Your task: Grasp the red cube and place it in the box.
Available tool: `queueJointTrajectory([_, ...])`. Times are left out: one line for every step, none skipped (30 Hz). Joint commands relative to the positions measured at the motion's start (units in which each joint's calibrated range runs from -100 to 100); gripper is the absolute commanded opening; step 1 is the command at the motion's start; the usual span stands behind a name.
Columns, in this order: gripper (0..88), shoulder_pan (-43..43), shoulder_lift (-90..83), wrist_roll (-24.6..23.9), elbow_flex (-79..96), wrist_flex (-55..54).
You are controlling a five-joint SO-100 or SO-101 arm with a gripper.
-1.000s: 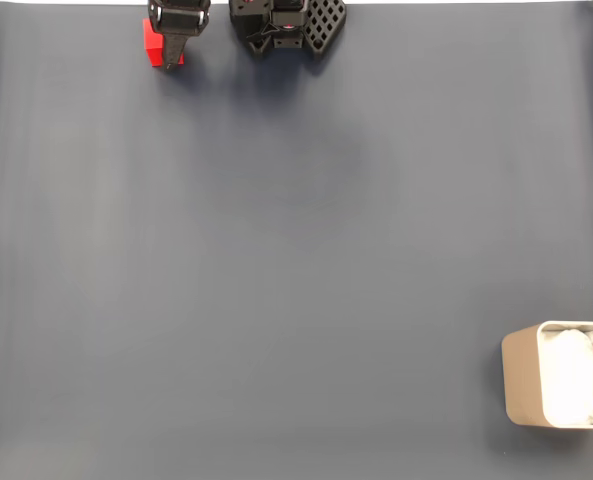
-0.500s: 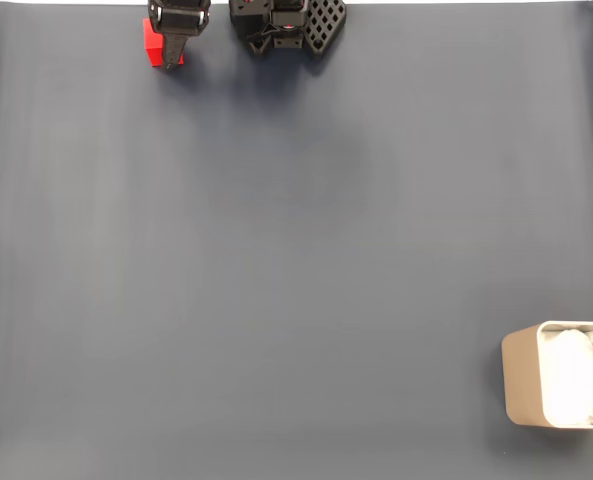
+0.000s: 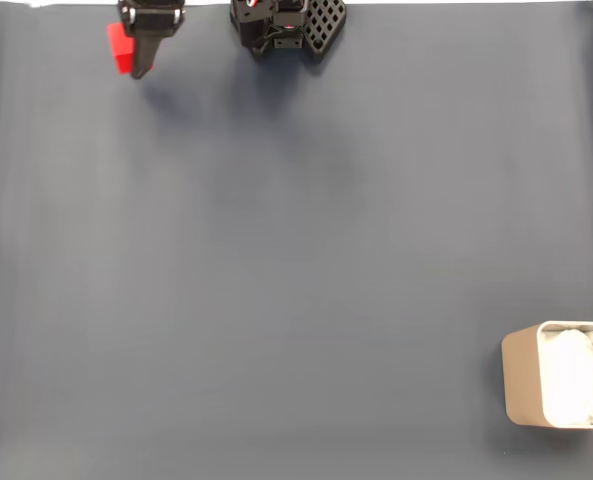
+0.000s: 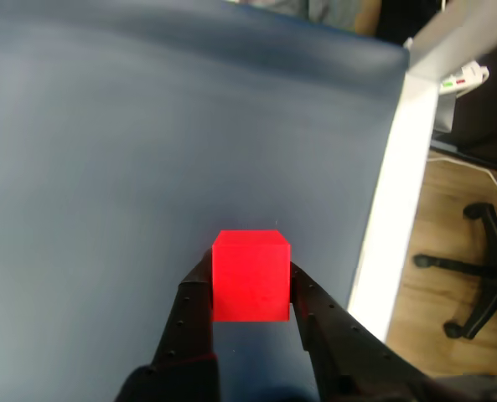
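Gripper point(image 4: 250, 293) clamps the red cube point(image 4: 250, 277) between both fingers above the blue-grey counter point(image 3: 296, 250), well apart from the box point(image 3: 524, 380).

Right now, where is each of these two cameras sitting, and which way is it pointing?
Fixed view: it sits high above and looks straight down on the dark blue table; the black arm base and the pincer show at the top edge, and the box at the lower right.
Wrist view: it rides on the arm and looks along the pincer towards the table's edge; two black fingers show.
Shared: both views show the red cube clamped in the pincer.
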Motion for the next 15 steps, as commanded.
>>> queueJointTrajectory([6.6, -4.0, 2.6, -0.6, -7.9, 0.9])
queueJointTrajectory([6.6, -4.9, 3.4, -0.5, -9.4, 1.0])
queueJointTrajectory([6.6, -6.0, 4.2, -0.5, -10.9, 1.4])
queueJointTrajectory([6.6, -7.0, 4.8, -0.4, -12.2, 1.8])
queueJointTrajectory([6.6, -8.0, 5.4, -0.4, -13.6, 2.0])
queueJointTrajectory([6.6, -9.0, 6.0, -0.4, -15.0, 2.3])
queueJointTrajectory([6.6, -10.1, 6.6, -0.3, -16.3, 2.7])
queueJointTrajectory([6.6, -11.2, 7.3, -0.3, -17.8, 3.1])
queueJointTrajectory([6.6, -12.4, 7.8, -0.3, -19.1, 3.4])
queueJointTrajectory([6.6, -13.4, 8.4, -0.2, -20.3, 3.6])
queueJointTrajectory([6.6, -14.5, 9.0, -0.1, -21.3, 3.7])
queueJointTrajectory([6.6, -15.5, 9.5, 0.0, -22.4, 3.9])
queueJointTrajectory([6.6, -16.6, 10.1, 0.0, -23.3, 4.2])
queueJointTrajectory([6.6, -17.5, 10.7, 0.1, -24.2, 4.3])
queueJointTrajectory([6.6, -18.5, 11.2, 0.2, -24.9, 4.4])
